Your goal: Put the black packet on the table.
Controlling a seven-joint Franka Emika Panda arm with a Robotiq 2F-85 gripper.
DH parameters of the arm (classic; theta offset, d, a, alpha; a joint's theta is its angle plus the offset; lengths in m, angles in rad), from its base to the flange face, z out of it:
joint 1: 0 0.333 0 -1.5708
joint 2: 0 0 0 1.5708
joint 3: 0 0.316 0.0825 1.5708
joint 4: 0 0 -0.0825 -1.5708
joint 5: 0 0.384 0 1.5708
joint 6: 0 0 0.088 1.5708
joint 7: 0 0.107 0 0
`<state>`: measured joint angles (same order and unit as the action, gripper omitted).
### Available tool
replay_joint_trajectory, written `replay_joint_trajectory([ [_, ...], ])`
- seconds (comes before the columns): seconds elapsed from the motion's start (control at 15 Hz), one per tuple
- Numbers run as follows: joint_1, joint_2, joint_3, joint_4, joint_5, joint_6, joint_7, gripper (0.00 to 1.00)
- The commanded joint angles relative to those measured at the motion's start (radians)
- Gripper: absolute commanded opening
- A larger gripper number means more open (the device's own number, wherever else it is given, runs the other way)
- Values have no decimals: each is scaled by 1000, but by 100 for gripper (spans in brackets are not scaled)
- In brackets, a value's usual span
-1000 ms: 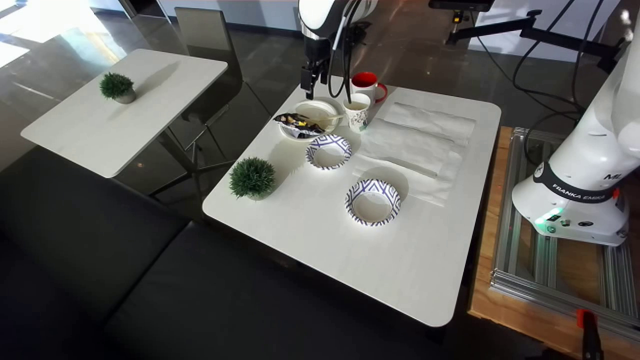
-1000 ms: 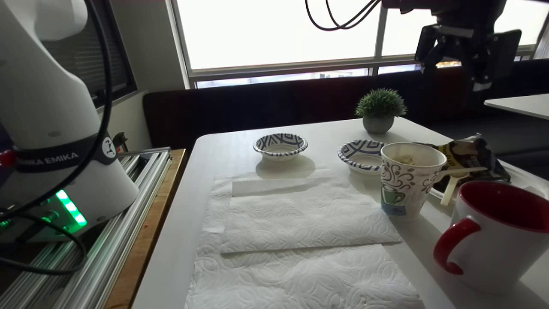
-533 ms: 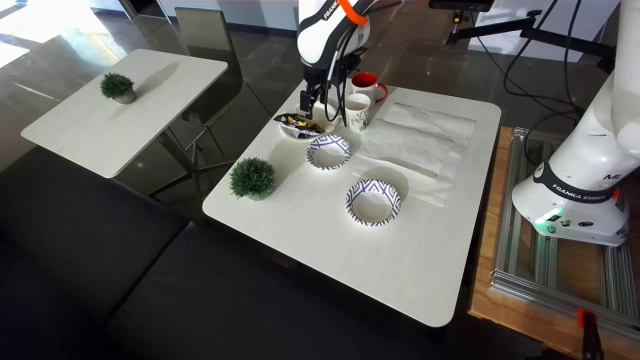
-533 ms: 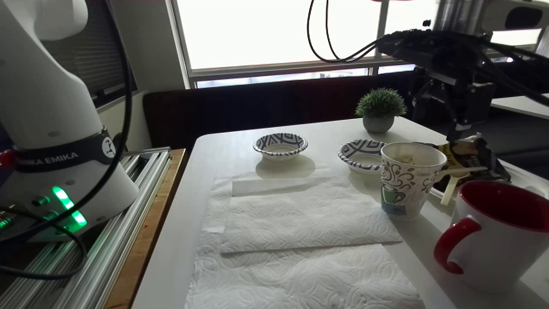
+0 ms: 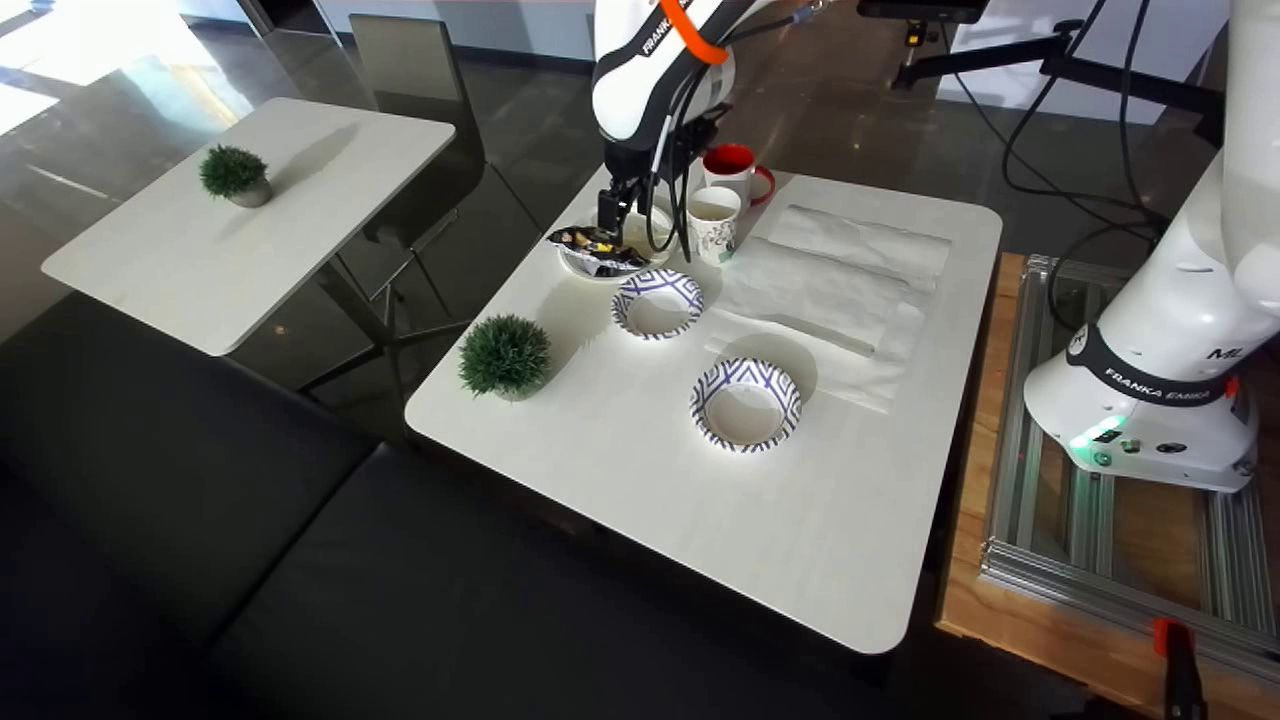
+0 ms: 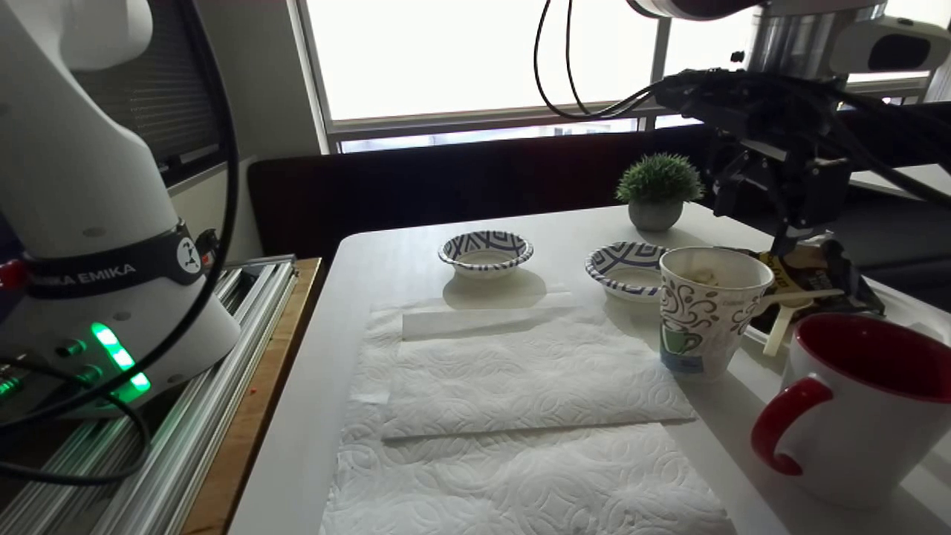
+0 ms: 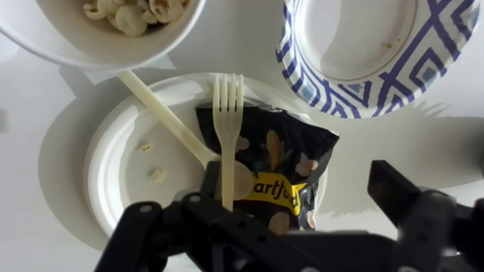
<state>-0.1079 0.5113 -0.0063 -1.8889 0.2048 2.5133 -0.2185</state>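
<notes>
The plate [image 7: 102, 166] carries the black packet [image 7: 281, 166], one corner past the rim, a fork [image 7: 228, 139] and spoon [image 7: 179, 129] lying across it. The gripper [image 7: 297, 177] is spread, holding nothing: one finger over the plate by the fork handle, the other outside the rim; contact unclear. Step in hand, judged: reaching. Recommended: shift off fork and spoon before closing, then lift slowly so both slide onto the plate. Avoid the cup [image 7: 87, 41] and patterned bowl [image 7: 416, 71] just beside the plate. Release on the counter [image 5: 620, 430], well apart from the plate.
</notes>
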Motion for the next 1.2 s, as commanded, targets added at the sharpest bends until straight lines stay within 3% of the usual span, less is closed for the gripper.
replay_joint_trajectory([
  [0.0, -20, 21, 30, 24, 8, 25, 4, 100],
  [0.4, 10, 89, 31, 82, -6, 77, 101, 100],
  [0.53, 14, 117, 25, 105, -9, 105, 133, 85],
  [0.6, 16, 128, 23, 113, -11, 111, 148, 83],
  [0.73, 16, 148, 23, 130, -11, 123, 169, 61],
  [0.87, 19, 161, 19, 141, -14, 127, 191, 48],
  [1.13, 30, 159, 7, 138, -19, 122, 244, 31],
])
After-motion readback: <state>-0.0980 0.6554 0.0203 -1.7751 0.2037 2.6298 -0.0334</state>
